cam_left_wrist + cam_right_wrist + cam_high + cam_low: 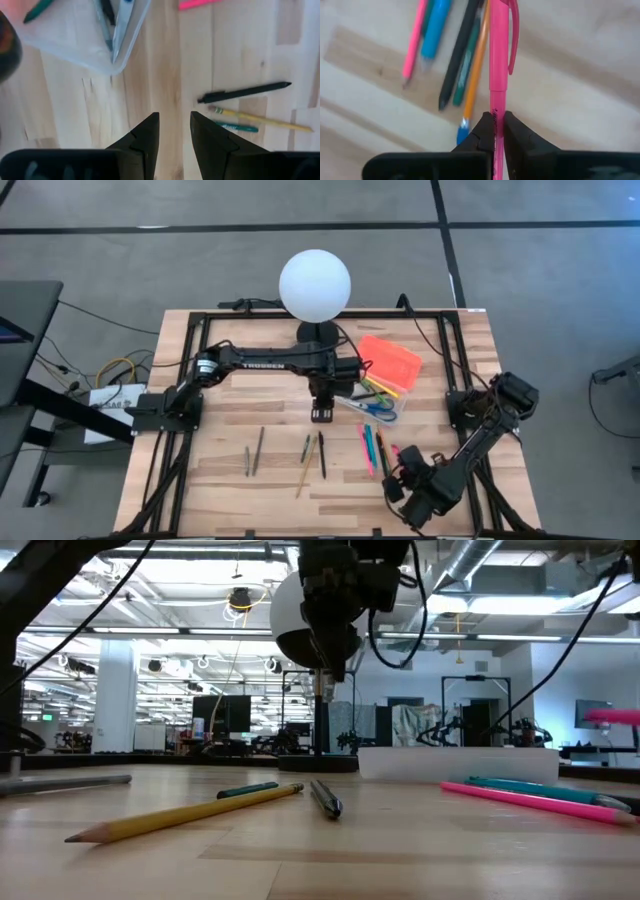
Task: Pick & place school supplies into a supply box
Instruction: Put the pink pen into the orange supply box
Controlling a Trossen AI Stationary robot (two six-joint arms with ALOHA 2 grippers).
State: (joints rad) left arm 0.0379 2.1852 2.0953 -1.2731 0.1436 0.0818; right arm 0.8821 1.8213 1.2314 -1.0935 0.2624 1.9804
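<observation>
My right gripper (498,125) is shut on a pink pen (498,60) near the table's front right (402,465). Beside it lie a pink pencil (415,40) and blue (436,22), black (460,60), green and orange pens. My left gripper (175,131) hangs open over bare wood at the table's middle (322,408), close to the supply box (385,392), a clear case holding blue-handled scissors (378,408), its orange lid (390,360) behind it. A black pen (245,92), a yellow pencil (260,118) and a green pen (235,127) lie flat nearby. My right gripper pinches the pink pen's barrel (498,107) between its two fingers, well away from the clip end (513,35). The fingers come steeply from above and lie across the pen. Whether the clip end is clear of the table, I cannot tell.
A white globe lamp (315,283) stands at the far middle. Two grey pencils (253,452) lie left of centre. The low view shows the yellow pencil (190,816), black pen (326,799) and pink (530,801) and teal pens lying near the front edge.
</observation>
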